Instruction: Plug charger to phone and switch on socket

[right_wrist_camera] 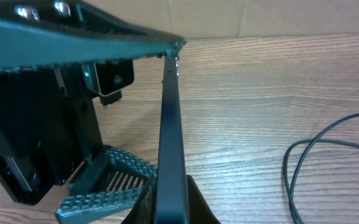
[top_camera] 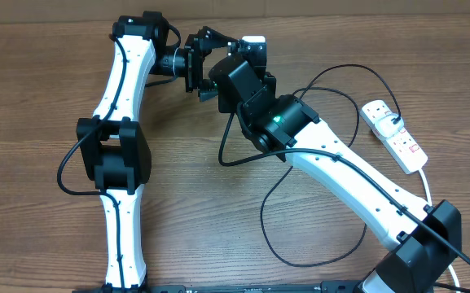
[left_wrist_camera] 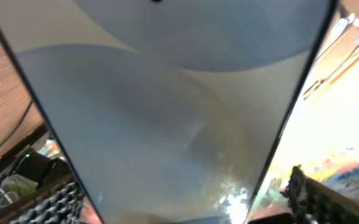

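Observation:
The phone (left_wrist_camera: 167, 112) is held up off the table between both grippers, and its grey-blue screen fills the left wrist view. In the right wrist view it is edge-on (right_wrist_camera: 170, 137), and my right gripper (right_wrist_camera: 173, 208) is shut on its flat faces. My left gripper (left_wrist_camera: 179, 202) has its fingers spread on either side of the phone, with a gap at the right finger. In the overhead view the left gripper (top_camera: 202, 69) and right gripper (top_camera: 228, 65) meet at the top centre and hide the phone. The charger cable (top_camera: 300, 262) loops loose on the table. I cannot make out its connector. The socket (top_camera: 396, 137) lies at the right.
The socket's thick white cord (top_camera: 427, 185) runs down the right edge. A white plug (top_camera: 393, 122) sits in the socket. A stretch of the cable (right_wrist_camera: 291, 168) lies on the wood right of the phone. A cardboard wall (top_camera: 340, 8) stands behind the table.

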Motion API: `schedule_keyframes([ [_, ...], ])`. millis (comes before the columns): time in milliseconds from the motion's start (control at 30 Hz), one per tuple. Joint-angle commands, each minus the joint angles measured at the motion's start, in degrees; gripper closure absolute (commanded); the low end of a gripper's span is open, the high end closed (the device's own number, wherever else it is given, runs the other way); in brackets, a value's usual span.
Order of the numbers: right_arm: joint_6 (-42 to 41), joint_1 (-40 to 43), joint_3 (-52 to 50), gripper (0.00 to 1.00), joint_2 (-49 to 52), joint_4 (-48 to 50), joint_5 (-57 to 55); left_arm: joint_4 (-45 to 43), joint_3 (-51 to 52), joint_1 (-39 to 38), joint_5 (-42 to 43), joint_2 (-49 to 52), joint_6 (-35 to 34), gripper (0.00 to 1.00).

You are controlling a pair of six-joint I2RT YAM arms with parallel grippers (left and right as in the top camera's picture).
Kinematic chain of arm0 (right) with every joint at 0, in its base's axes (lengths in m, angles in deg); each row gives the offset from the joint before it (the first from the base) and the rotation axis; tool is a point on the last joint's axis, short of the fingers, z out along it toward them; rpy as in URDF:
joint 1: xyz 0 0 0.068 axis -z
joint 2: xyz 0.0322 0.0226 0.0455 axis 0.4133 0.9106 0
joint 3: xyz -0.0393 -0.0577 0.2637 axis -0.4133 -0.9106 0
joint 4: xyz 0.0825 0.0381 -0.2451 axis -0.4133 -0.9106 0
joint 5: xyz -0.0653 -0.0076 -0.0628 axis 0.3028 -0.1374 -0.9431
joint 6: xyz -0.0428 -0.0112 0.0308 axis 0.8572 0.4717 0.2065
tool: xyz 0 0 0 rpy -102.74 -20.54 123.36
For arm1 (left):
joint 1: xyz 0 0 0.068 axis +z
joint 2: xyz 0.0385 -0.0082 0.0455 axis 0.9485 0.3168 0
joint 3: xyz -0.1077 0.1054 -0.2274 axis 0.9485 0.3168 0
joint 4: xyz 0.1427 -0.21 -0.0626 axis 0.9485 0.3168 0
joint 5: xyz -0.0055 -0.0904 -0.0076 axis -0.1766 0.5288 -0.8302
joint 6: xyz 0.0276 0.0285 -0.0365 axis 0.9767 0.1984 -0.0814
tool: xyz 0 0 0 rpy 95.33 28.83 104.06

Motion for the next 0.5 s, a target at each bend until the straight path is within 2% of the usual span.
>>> schedule_keyframes([
  [0, -2.6, 0.0, 0.8, 0.96, 0.0, 1.6, -1.9, -0.2, -1.6, 0.3, 2.1, 0.1, 0.9, 0.00],
  [267, -14.0, 0.0, 3.1, 0.96, -1.2, 1.6, -7.1, -1.5, -1.6, 0.3, 2.0, 0.1, 0.9, 0.00],
  [467, -35.8, -0.1, 3.1, 0.96, -3.9, 1.5, -8.1, -1.5, -1.6, 0.2, 2.0, 0.1, 0.9, 0.02],
])
